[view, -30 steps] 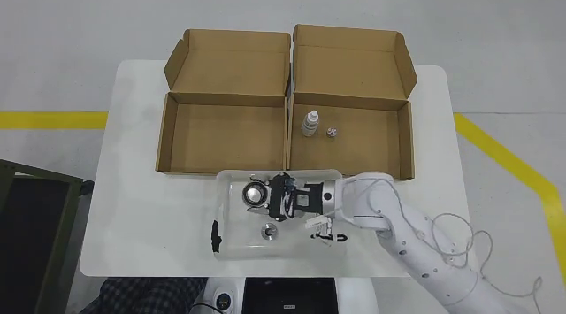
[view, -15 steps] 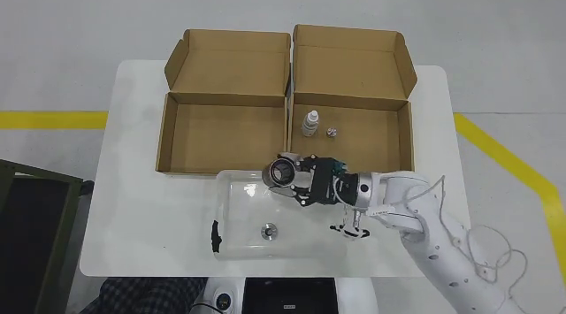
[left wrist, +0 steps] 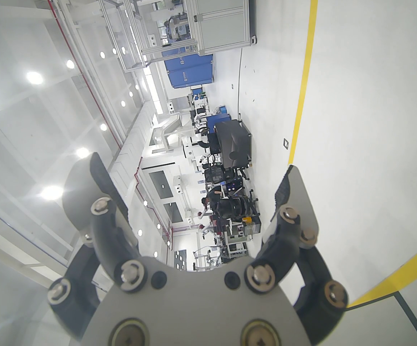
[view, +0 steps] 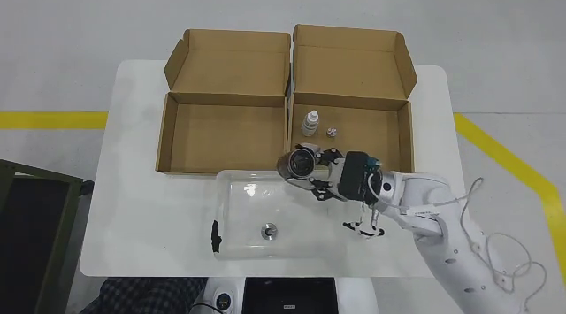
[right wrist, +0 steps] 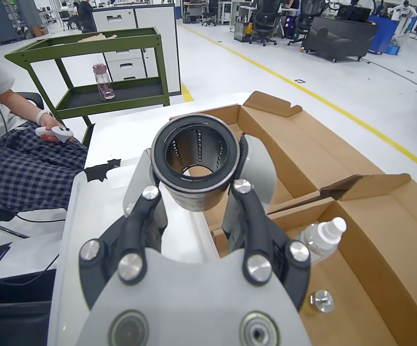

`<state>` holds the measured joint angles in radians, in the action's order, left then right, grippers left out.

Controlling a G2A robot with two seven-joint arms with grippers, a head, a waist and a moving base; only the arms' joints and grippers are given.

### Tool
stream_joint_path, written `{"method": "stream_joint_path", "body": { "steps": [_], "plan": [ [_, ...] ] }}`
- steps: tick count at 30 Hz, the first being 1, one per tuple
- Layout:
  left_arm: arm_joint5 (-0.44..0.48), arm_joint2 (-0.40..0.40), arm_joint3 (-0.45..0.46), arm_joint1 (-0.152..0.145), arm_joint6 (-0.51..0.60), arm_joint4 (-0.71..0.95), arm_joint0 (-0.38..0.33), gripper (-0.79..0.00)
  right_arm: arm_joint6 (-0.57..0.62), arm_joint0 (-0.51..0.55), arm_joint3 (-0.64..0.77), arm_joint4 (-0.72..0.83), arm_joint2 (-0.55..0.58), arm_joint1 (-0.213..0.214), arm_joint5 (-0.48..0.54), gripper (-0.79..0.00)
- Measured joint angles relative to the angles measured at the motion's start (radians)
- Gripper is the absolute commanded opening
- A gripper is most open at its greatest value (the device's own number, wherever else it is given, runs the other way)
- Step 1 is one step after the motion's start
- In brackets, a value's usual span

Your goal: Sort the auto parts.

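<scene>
While the right gripper (view: 314, 175) pinches a ringed metal sleeve (right wrist: 194, 162), seemingly a bearing, above the far rim of the clear bin (view: 232, 225) beside the right cardboard box (view: 403, 141) | its lower end visible between the fingers (right wrist: 262, 174) | left gripper (left wrist: 192, 174) spread wide, facing the hall.

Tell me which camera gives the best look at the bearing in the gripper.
The right wrist view. The bearing sits centre frame, open end toward the camera, inner ball rows visible, clamped in the right gripper. The top view gives it small, by the far rim of the clear bin. The left wrist view faces the hall.
</scene>
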<state>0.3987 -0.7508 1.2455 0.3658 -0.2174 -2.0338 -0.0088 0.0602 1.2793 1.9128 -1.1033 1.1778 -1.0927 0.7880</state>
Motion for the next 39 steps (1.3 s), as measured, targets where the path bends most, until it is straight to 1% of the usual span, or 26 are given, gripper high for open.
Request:
{"method": "stream_joint_path", "body": {
  "steps": [12, 19, 28, 34, 39],
  "plan": [
    [0.000, 0.000, 0.000, 0.000, 0.000, 0.000, 0.000, 0.000, -0.051, 0.041, 0.024, 0.005, 0.056, 0.007, -0.019, -0.785],
    [0.000, 0.000, 0.000, 0.000, 0.000, 0.000, 0.000, 0.000, -0.073, 0.047, 0.021, 0.001, 0.058, 0.007, -0.032, -0.785],
    [0.000, 0.000, 0.000, 0.000, 0.000, 0.000, 0.000, 0.000, -0.052, 0.013, 0.002, -0.029, 0.019, -0.001, -0.071, -0.785],
    [0.000, 0.000, 0.000, 0.000, 0.000, 0.000, 0.000, 0.000, -0.002, -0.029, 0.003, -0.074, -0.035, -0.010, -0.111, -0.785],
    [0.000, 0.000, 0.000, 0.000, 0.000, 0.000, 0.000, 0.000, 0.043, -0.087, -0.020, -0.095, -0.093, -0.023, -0.149, -0.785]
  ]
}}
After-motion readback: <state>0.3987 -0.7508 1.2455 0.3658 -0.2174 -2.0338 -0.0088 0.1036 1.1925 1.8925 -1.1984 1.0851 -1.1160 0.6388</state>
